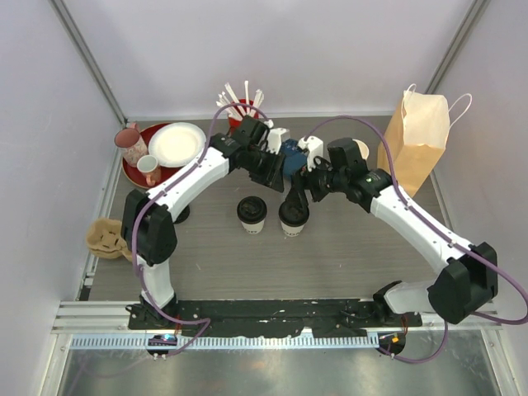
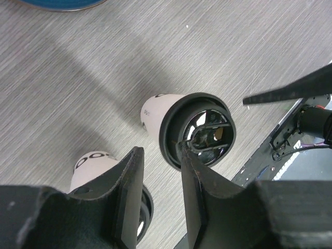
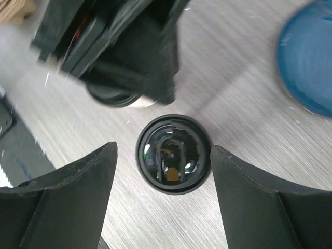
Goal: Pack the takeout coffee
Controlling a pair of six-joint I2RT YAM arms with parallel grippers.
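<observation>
We judge the packing as barely begun: neither coffee has gone into anything yet. Both takeout cups stand upright on the bench (image 1: pixel 346 264), near each other in front of the two arms. These are the left-hand lidded cup (image 1: pixel 252 213) and the right-hand lidded cup (image 1: pixel 294 216), each with its black lid on. The brown paper bag (image 1: pixel 417 136) stands upright at the far right, well apart from them, and we cannot tell from above how far its mouth is open. A brown moulded-pulp piece (image 1: pixel 106 238), perhaps a cup carrier, lies at the left edge, also well apart from the cups.

The right arm's fingers (image 3: pixel 249 197) stand wide apart on either side of the right-hand lidded cup, seen lid-on from above. There is bench showing on both sides, so they straddle it without gripping. The left arm's fingers (image 2: pixel 129 192) are only a little apart with bare bench between them, and they hold nothing. One fingertip overlaps the rim of a lid in that view, though we cannot tell whether it touches. The other cup sits partly hidden behind the other finger.

What remains, as we see it, is everything that counts. Each cup has to be gripped, carried upright and set into the packing.
</observation>
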